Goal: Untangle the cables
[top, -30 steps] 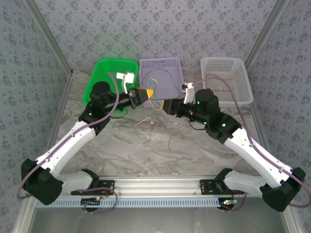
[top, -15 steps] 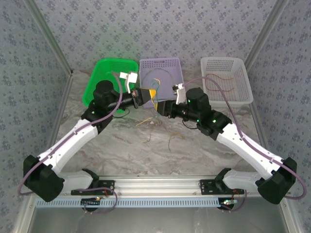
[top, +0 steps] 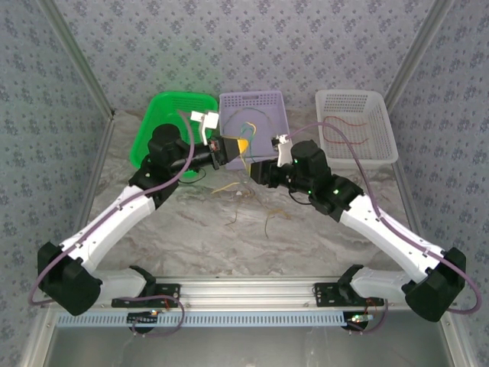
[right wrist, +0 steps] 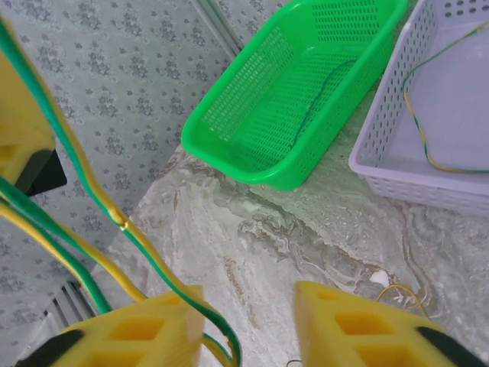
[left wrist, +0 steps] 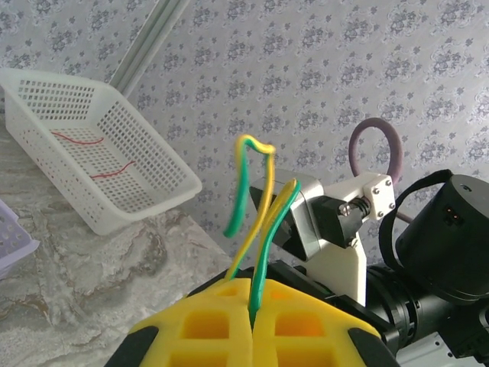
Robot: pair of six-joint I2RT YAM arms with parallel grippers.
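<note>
My left gripper (top: 228, 147) hangs in front of the purple basket (top: 252, 96), its yellow pads (left wrist: 206, 329) shut on yellow-and-green cables (left wrist: 258, 200) that loop up out of the jaws. My right gripper (top: 257, 170) sits just to the right of it, open. The right wrist view has the same yellow-and-green cables (right wrist: 114, 222) running down along the inner face of the left finger (right wrist: 145, 329), with a wide gap to the other finger. Several thin loose cables (top: 233, 191) lie on the marble table below both grippers.
One more yellow-green cable (right wrist: 416, 130) lies inside the purple basket (right wrist: 382, 164). A dark wire (right wrist: 313, 107) lies in the green basket (top: 153, 115) at the back left. The white basket (top: 348, 95) at the back right contains red wires (left wrist: 76, 139).
My right arm has lowered slightly, keeping its open gripper close beside the left one. The left gripper has shifted slightly back and to the right, still holding the cables.
</note>
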